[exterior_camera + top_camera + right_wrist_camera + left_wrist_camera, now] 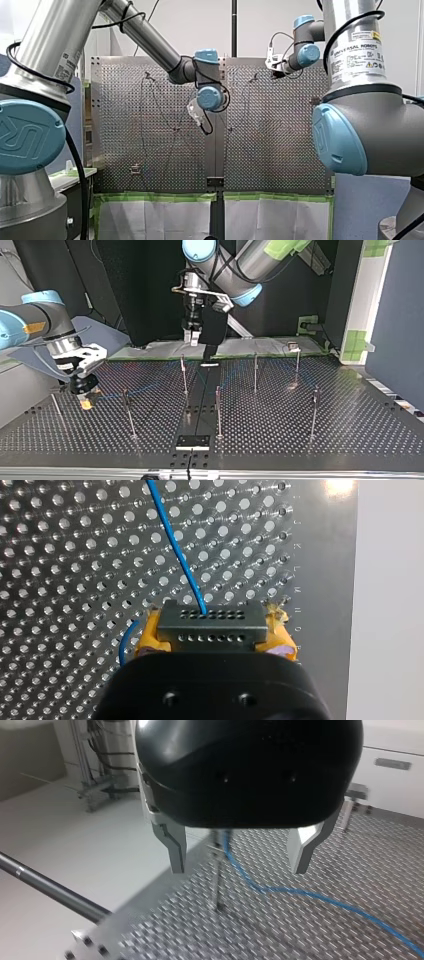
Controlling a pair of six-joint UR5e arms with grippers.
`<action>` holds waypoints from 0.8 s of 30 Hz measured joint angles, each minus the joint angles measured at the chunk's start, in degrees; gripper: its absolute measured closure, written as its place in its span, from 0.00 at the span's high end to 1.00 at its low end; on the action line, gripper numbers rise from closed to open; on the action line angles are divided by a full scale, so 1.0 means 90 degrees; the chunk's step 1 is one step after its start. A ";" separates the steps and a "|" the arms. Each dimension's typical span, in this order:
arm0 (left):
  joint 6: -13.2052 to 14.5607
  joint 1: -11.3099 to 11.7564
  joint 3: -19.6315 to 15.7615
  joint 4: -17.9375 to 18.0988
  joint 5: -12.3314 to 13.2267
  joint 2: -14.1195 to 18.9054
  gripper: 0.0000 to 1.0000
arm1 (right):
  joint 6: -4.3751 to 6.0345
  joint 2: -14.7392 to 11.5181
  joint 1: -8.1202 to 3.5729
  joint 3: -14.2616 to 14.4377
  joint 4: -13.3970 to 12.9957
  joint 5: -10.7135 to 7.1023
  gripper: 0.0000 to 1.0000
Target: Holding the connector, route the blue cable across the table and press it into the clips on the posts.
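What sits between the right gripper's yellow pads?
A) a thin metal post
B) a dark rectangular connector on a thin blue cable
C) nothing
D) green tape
B: the right wrist view shows the dark rectangular connector clamped between the yellow pads of the right gripper, the blue cable leaving it.

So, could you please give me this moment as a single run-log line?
right gripper: shut on connector | blue cable: trails from connector across table | left gripper: open, holding nothing | posts: clip seating unclear
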 joint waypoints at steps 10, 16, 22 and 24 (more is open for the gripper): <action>-0.0119 0.0012 -0.0655 0.0656 -0.0090 -0.0632 1.00 | -0.0005 0.0000 -0.0014 0.0000 -0.0008 0.0000 0.00; -0.0111 0.0013 -0.1024 0.1025 -0.0114 -0.1002 1.00 | -0.0007 0.0007 -0.0023 0.0001 -0.0002 0.0000 0.00; -0.0069 0.0013 -0.1398 0.1398 -0.0372 -0.1167 1.00 | -0.0002 0.0009 -0.0026 0.0002 0.0001 0.0000 0.00; -0.0065 0.0013 -0.1525 0.1523 -0.0483 -0.1176 1.00 | 0.0000 0.0009 -0.0031 0.0001 0.0001 0.0000 0.00</action>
